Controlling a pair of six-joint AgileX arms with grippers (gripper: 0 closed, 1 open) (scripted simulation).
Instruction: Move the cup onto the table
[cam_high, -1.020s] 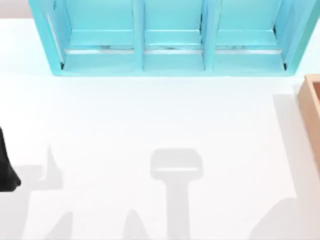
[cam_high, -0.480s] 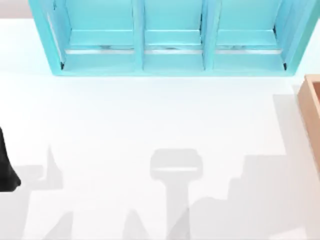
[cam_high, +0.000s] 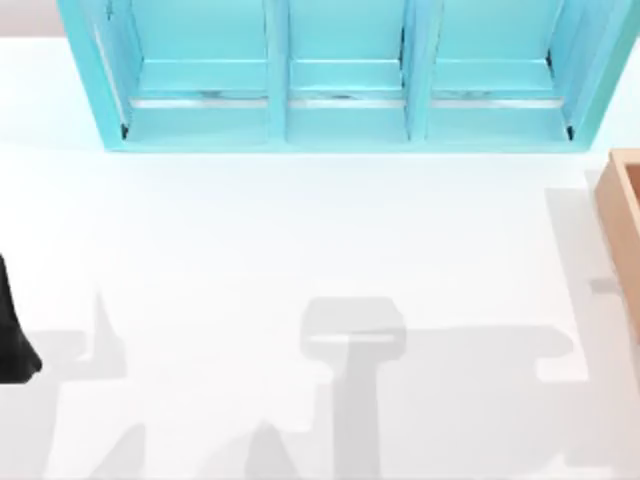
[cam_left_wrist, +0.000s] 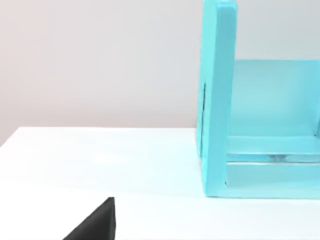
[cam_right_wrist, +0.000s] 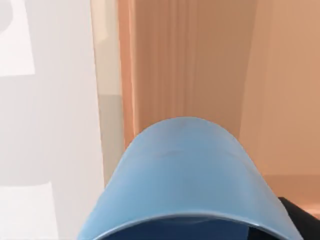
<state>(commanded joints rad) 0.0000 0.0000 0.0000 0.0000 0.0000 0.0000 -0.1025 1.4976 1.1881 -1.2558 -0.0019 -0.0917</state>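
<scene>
The blue cup (cam_right_wrist: 187, 170) looms close in the right wrist view, its lighter rim nearest the camera. It hangs over the tan wooden box's wall, beside the white table (cam_right_wrist: 50, 125). My right gripper is shut on the cup, and one black finger (cam_right_wrist: 300, 217) shows at the cup's side. My left arm (cam_high: 12, 340) is parked at the table's left edge, and a black part of its gripper (cam_left_wrist: 95, 222) shows in the left wrist view. In the top view, arm shadows fall on the table (cam_high: 300, 230).
A light-blue three-compartment shelf unit (cam_high: 340, 80) stands along the table's far edge; its end wall (cam_left_wrist: 217, 100) shows in the left wrist view. The tan wooden box (cam_high: 625, 220) sits at the right edge, with its inside (cam_right_wrist: 200, 65) under the cup.
In the top view, the right arm's shadow has spread leftward across the near right part of the table. The left arm has not moved.
</scene>
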